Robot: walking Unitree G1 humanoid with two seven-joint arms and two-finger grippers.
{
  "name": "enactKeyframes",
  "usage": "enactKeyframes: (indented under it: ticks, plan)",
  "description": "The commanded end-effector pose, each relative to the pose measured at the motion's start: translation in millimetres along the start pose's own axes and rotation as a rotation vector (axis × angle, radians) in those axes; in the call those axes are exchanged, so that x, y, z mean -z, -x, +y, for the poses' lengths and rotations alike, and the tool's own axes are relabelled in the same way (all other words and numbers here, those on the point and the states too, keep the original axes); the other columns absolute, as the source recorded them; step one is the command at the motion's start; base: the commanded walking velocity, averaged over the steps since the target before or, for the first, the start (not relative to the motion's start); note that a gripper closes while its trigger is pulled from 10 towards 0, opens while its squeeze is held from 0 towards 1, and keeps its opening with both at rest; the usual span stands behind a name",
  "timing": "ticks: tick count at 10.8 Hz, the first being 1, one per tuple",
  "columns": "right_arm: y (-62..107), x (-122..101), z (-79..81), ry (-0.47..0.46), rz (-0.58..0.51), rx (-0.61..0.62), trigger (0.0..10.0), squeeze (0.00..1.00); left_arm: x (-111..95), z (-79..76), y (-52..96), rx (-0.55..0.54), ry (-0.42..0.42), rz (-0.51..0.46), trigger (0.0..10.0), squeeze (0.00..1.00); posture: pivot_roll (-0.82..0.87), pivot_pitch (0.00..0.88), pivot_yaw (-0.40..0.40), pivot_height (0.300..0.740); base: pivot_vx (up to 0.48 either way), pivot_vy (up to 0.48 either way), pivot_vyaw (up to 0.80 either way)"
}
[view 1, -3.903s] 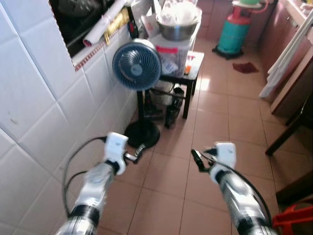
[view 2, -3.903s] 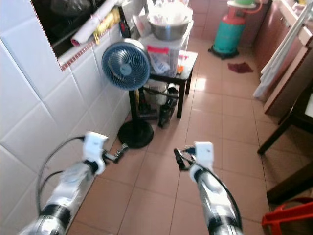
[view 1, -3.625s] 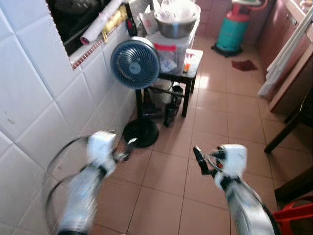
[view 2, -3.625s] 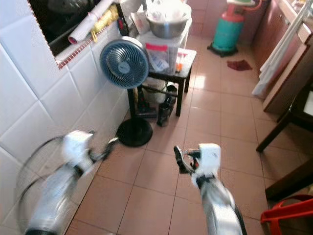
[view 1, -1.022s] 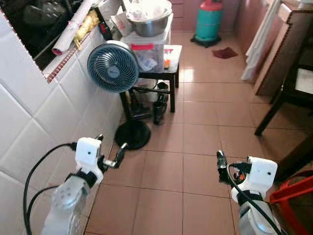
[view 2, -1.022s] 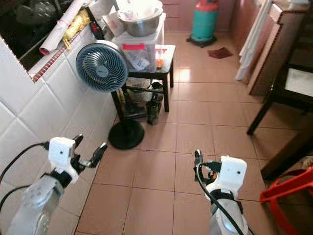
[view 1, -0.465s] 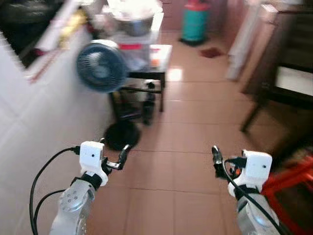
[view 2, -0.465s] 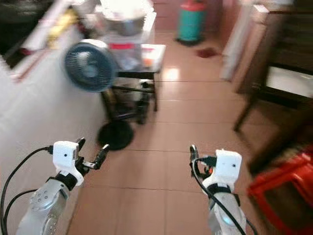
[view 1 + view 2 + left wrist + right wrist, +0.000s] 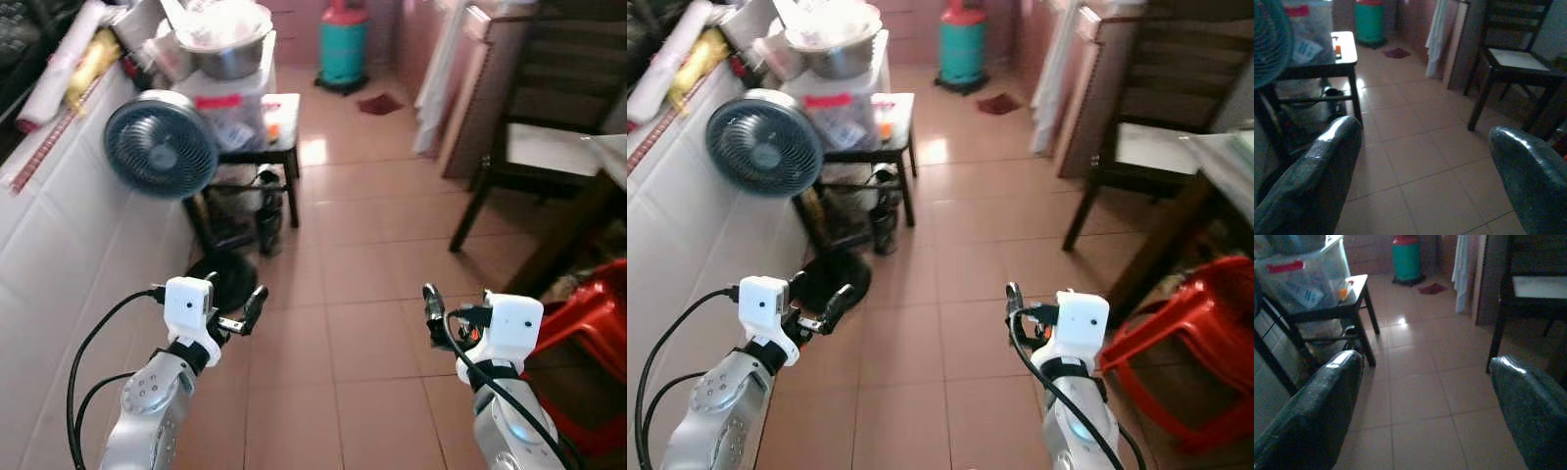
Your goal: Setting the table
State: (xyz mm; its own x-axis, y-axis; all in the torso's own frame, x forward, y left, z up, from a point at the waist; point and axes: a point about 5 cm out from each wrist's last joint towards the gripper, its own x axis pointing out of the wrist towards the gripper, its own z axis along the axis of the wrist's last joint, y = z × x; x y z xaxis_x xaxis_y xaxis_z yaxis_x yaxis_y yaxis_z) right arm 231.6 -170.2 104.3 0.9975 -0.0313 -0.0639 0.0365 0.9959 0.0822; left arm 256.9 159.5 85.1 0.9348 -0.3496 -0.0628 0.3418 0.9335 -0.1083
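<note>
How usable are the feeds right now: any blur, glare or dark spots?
Eye views: fairly sharp, with glare on the floor tiles beside the black stool. Left wrist view: dim, bluish, the left tool's fingers out of focus. Right wrist view: dark, the right tool's fingers blurred.

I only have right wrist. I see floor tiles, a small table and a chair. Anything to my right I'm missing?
Observer: Yes. A red plastic stool lies tipped over on the floor by the right gripper.
Operator: Is left carrying anything?
Observer: No. The left gripper is open and empty, held over the tiles.
Operator: What's along the left wall?
Observer: A blue standing fan, its round base on the floor just ahead of the left arm.
</note>
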Motion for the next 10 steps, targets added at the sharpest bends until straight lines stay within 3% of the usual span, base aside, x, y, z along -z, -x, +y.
enactKeyframes:
  ticks: [1, 6, 8, 10]
  plan:
    - [-1.6, -1, 2.0, 0.008, -0.002, -0.013, 10.0, 0.0, 0, 0.6, -0.6, 0.011, 0.004, 0.007, 10.0, 0.0, 0.04, 0.069, 0.046, 0.74, 0.349, 0.0, -0.8]
    - [-0.5, 0, -0.3, 0.014, 0.007, -0.012, 10.0, 0.0, 4, -0.4, 0.6, 0.015, 0.013, 0.012, 10.0, 0.0, 0.04, 0.073, 0.037, 0.74, 0.364, 0.0, -0.77]
    - [0.1, 0, -1.2, 0.024, 0.008, -0.016, 10.0, 0.0, 7, -0.3, 1.4, 0.014, 0.016, 0.023, 10.0, 0.0, 0.03, 0.075, 0.032, 0.74, 0.356, 0.0, 0.0]
    - [-0.3, 0, -1.9, 0.026, 0.009, -0.017, 10.0, 0.0, 11, 1.6, -1.4, -0.039, 0.036, 0.047, 10.0, 0.0, 0.03, 0.072, 0.028, 0.74, 0.0, 0.0, 0.0]
